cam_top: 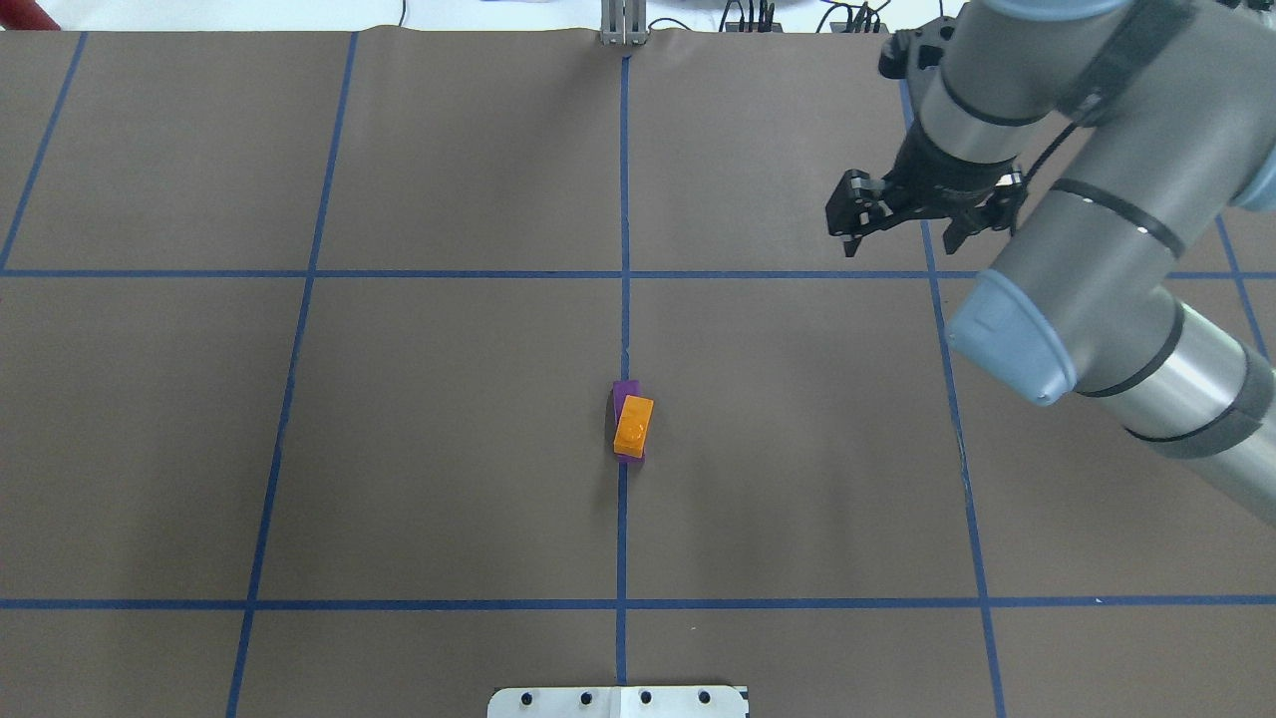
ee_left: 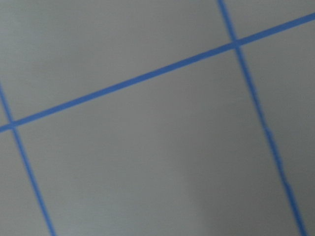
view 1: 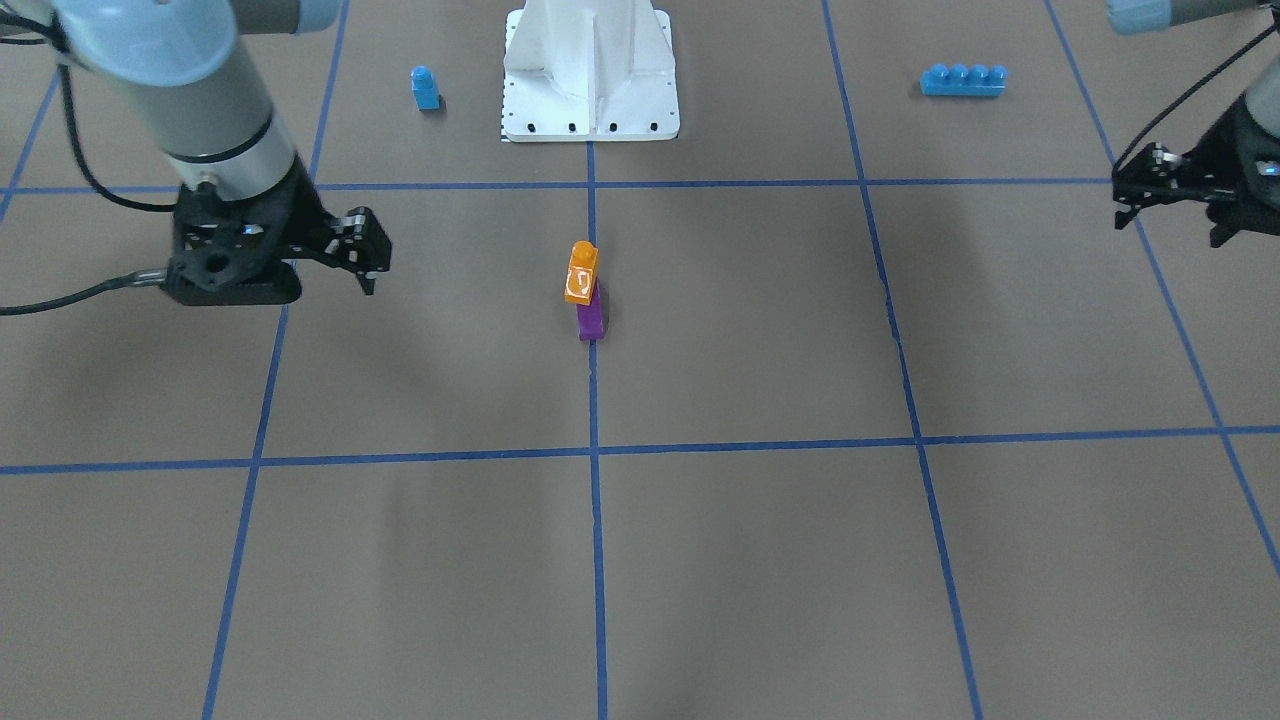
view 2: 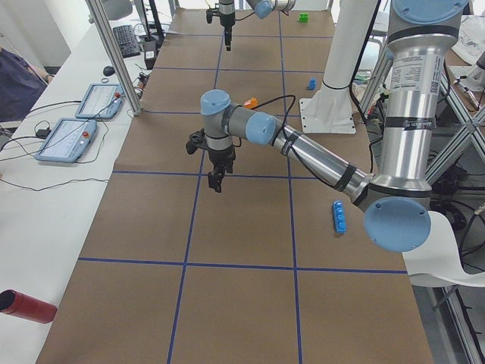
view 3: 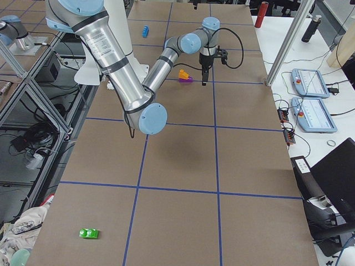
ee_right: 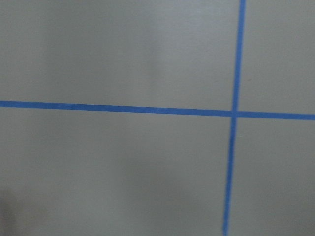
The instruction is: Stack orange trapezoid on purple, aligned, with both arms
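Observation:
The orange trapezoid (view 1: 581, 275) sits on top of the purple block (view 1: 591, 318) at the table's middle, on the blue centre line. From overhead the orange block (cam_top: 633, 424) is a little skewed, and purple (cam_top: 625, 391) peeks out at its far end. My right gripper (view 1: 290, 285) hangs open and empty well to one side of the stack; it also shows overhead (cam_top: 902, 244). My left gripper (view 1: 1170, 230) hangs open and empty on the other side, far from the stack. Both wrist views show only bare table and blue tape lines.
A small blue single-stud block (view 1: 425, 88) and a long blue four-stud brick (view 1: 962, 80) lie near the white robot base (view 1: 590, 100). A green block (view 3: 89, 233) lies far off on the right-arm end. A red cylinder (view 2: 26, 305) lies at the left end.

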Robot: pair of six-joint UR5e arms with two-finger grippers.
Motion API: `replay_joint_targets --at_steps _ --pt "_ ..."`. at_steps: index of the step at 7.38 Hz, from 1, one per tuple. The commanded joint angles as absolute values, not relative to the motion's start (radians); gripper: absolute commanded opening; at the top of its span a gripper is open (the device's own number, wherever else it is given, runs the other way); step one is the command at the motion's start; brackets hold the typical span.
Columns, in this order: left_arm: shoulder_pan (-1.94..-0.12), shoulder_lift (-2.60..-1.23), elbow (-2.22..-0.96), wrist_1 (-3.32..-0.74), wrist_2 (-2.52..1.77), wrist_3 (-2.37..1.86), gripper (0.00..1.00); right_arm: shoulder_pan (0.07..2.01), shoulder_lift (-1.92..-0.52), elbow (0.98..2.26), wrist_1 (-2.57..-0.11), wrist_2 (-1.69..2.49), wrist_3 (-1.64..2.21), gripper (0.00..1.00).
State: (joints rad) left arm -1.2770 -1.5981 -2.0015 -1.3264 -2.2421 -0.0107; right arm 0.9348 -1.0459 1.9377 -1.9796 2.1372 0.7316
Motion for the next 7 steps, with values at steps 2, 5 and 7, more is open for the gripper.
replay_joint_targets --at_steps 2,5,7 --pt "-1.483 -1.562 -1.821 -1.342 -2.310 0.245 1.00 1.252 -1.325 1.951 -1.980 2.253 0.149 1.00" --pt "-1.563 -1.485 -1.799 -1.414 -2.333 0.265 1.00 1.484 -1.477 1.843 -1.980 2.267 -0.281 1.00" --pt "-1.584 -1.486 -1.798 -1.401 -2.359 0.256 1.00 1.575 -1.555 1.792 -1.976 2.289 -0.395 1.00"
